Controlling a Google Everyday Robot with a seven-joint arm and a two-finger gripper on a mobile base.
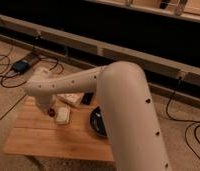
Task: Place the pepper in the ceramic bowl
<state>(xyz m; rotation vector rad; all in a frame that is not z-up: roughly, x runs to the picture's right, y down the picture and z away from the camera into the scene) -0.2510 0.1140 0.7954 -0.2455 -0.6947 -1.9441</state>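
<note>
The pepper (51,112) is a small dark red thing at the tip of my gripper (50,110), just left of a pale block. The gripper hangs down from the white wrist (40,90) over the left half of the wooden table and is shut on the pepper. The ceramic bowl (96,124) is black and glossy. It sits on the table to the right of the gripper, and my thick white arm (128,115) hides its right part.
A pale whitish block (63,116) lies between the gripper and the bowl. Another pale item (70,98) and a flat black slab (88,98) lie further back. The wooden table (38,137) stands on carpet; cables (20,65) run along the far wall.
</note>
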